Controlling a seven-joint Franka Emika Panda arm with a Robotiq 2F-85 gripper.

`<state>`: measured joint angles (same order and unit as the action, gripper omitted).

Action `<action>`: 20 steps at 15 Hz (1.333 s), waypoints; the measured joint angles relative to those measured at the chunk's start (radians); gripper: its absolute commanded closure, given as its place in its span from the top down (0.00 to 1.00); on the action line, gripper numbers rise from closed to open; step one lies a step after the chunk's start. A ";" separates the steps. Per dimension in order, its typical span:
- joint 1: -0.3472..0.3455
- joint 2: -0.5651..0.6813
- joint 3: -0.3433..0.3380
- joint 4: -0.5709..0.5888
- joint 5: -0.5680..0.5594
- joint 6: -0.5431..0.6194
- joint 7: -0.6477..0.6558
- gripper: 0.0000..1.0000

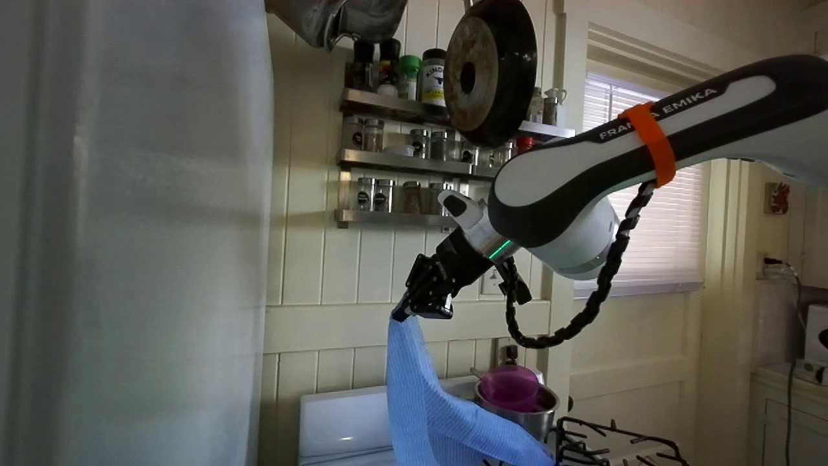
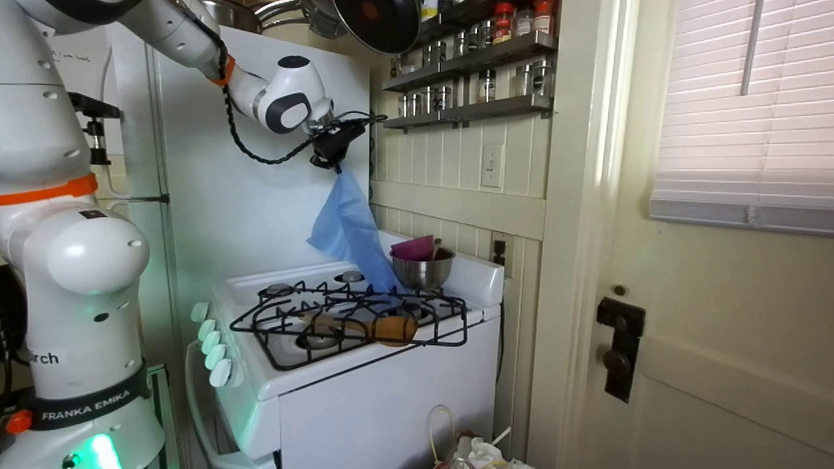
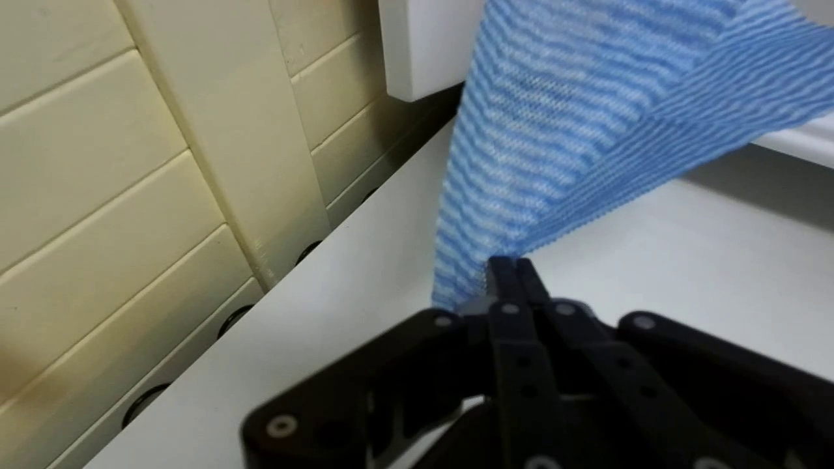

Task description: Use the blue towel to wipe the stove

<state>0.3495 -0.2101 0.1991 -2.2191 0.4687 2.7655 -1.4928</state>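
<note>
Pincer (image 3: 513, 266): mine, drawn narrow, pinching one upper end of the blue towel (image 2: 348, 225) high over the stove (image 2: 391, 384), toward its back corner
Towel: hangs in loose folds above the stove and slants down to the grates (image 2: 352, 301) on top of it; whether the low end rests on the bars or hangs just clear I cannot tell
Pinch: the bite looks small to me, so a hard drag across the stove could pull the towel out of my tips
Wipe: held this high, I judge, a limp end would only skim the bars and miss the stove surface beneath
Grates: dark wire, one seeming to jut past the stove's side edge; a fold caught on a bar could make my pull drag it off
Steel pot (image 2: 422, 273): stands on the stove by its back panel (image 2: 479, 273), a purple bowl (image 2: 412, 248) tilted inside; the folds hang near, so a sideways sweep could tip both
Wooden utensil (image 2: 394, 330): among the bars on the stove, over or under them unclear; it could bunch the towel
White fridge (image 2: 260, 195): beside the stove, what looks like its flank showing behind my tips in the wrist view; reaching lower at that end could knock my knuckles on it
</note>
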 measured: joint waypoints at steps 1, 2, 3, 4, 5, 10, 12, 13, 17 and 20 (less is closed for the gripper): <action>0.000 0.000 0.001 0.001 0.000 0.000 0.000 0.00; 0.000 0.001 0.007 0.005 -0.007 0.004 0.006 0.00; 0.001 0.003 0.018 0.011 -0.017 0.015 0.019 0.00; 0.004 0.005 0.033 0.018 -0.021 0.033 0.023 0.00; 0.012 0.007 0.049 0.025 -0.021 0.049 0.024 0.00; 0.077 0.039 0.123 0.099 -0.021 0.125 0.018 0.00; 0.080 0.044 0.141 0.101 -0.027 0.166 0.026 0.00; 0.078 0.043 0.145 0.096 -0.030 0.185 0.038 0.00; 0.015 0.023 0.163 0.026 -0.114 0.218 0.171 0.00; -0.058 0.001 0.179 -0.049 -0.226 0.195 0.322 0.00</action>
<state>0.2919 -0.2090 0.3779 -2.2677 0.2422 2.9603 -1.1706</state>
